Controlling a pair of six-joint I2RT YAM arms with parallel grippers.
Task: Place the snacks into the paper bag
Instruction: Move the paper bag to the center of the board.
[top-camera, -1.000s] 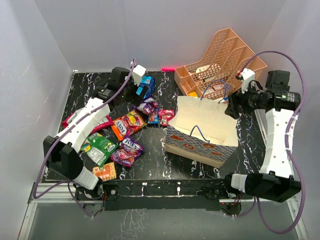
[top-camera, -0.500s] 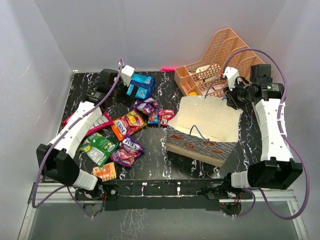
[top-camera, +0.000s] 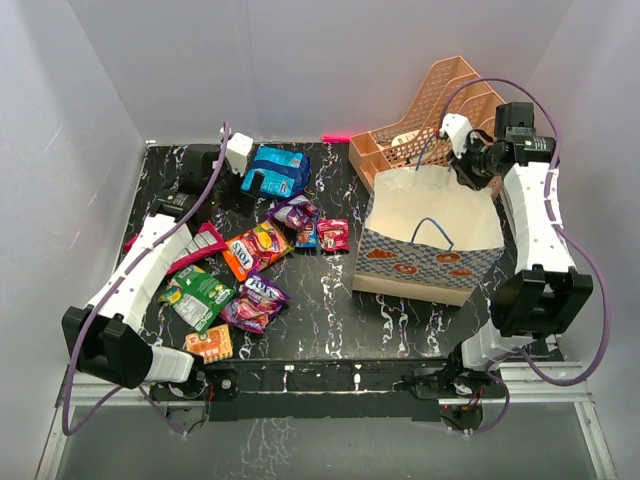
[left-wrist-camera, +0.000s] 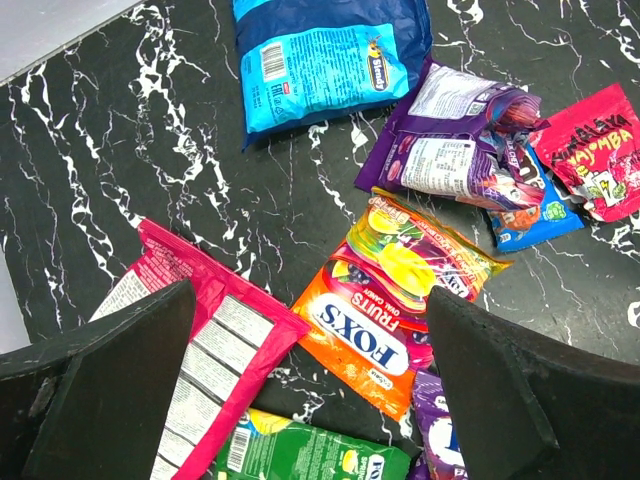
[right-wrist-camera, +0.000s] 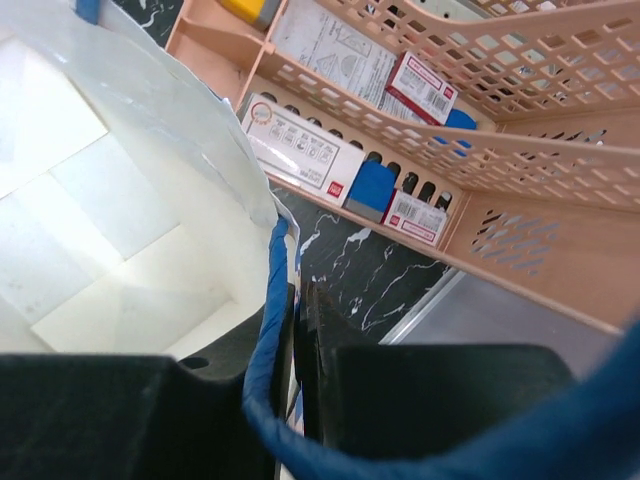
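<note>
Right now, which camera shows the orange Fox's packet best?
The left wrist view: the orange Fox's packet lies near the middle, large, its label readable. The top external view shows it small among the other snacks. The right wrist view misses it, showing only the paper bag and organizer.

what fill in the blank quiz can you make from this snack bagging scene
1. The right fingers are shut on the bag's rim, beside the blue cord ____.
2. The left fingers stand ____ above the snacks.
3. Inside the bag, ____ snacks are visible.
4. The loose snacks lie on the bag's ____ side.
Missing words: handle; open; no; left.
</note>
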